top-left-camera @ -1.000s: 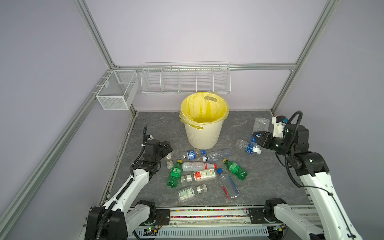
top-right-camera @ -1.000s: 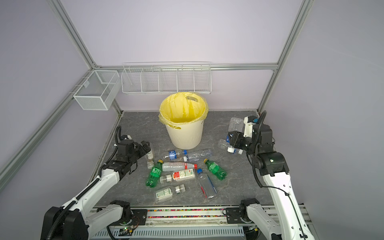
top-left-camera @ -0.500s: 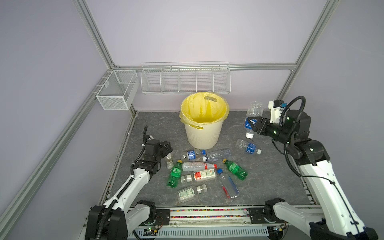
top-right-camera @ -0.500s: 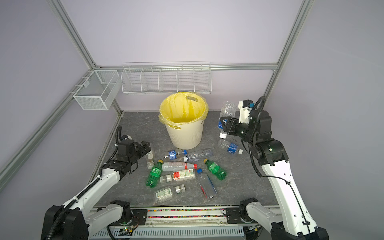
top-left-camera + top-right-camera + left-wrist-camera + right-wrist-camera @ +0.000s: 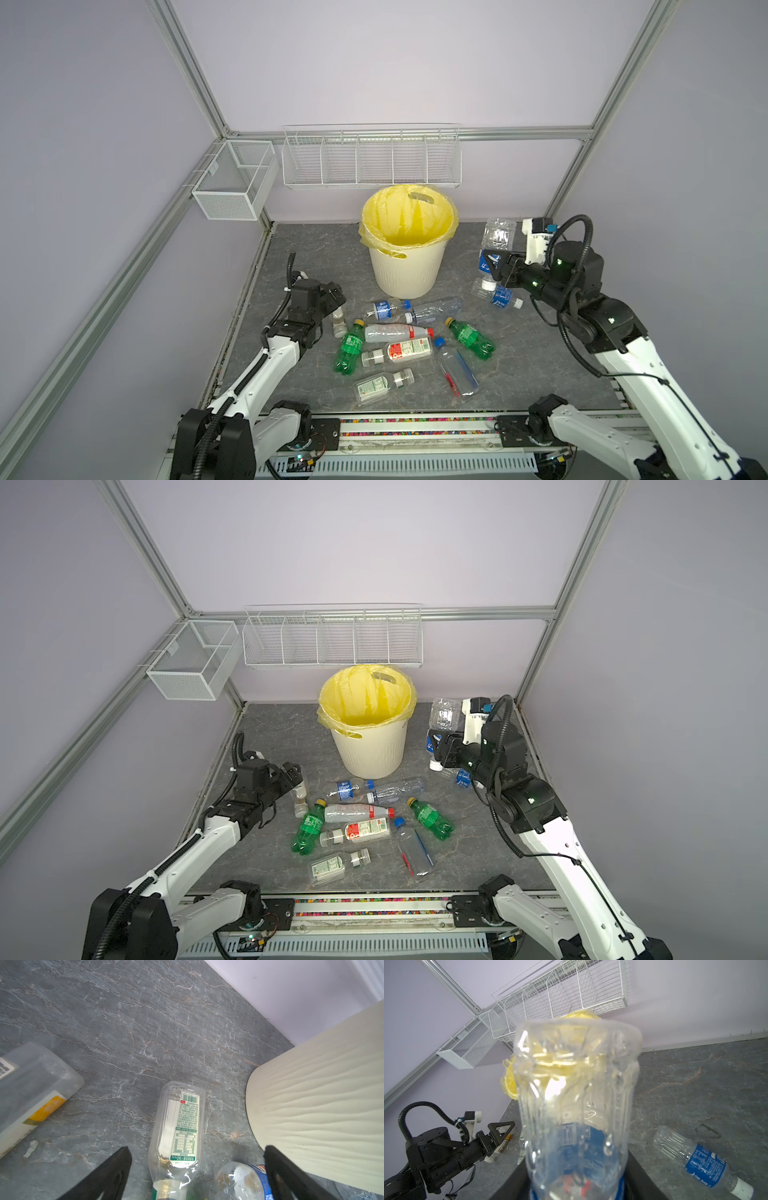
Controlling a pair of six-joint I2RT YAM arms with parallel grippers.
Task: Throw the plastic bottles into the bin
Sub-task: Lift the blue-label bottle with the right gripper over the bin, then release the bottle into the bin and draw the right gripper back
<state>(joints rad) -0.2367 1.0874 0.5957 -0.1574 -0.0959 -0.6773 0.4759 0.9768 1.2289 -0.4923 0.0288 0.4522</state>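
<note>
Wire rack (image 5: 371, 160) + mesh basket (image 5: 232, 183) on alu frame (image 5: 519, 134); grey tabletop (image 5: 540, 365)

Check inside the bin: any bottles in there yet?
Only the yellow bag lining the bin shows in both top views; no bottle is visible inside. The near rim hides the lowest part of the floor, so something small could lie there unseen.

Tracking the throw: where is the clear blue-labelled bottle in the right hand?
In both top views the clear blue-labelled plastic bottle hangs cap-down in the right hand, right of the round cream-white bin, near another blue-labelled bottle lying flat.
</note>
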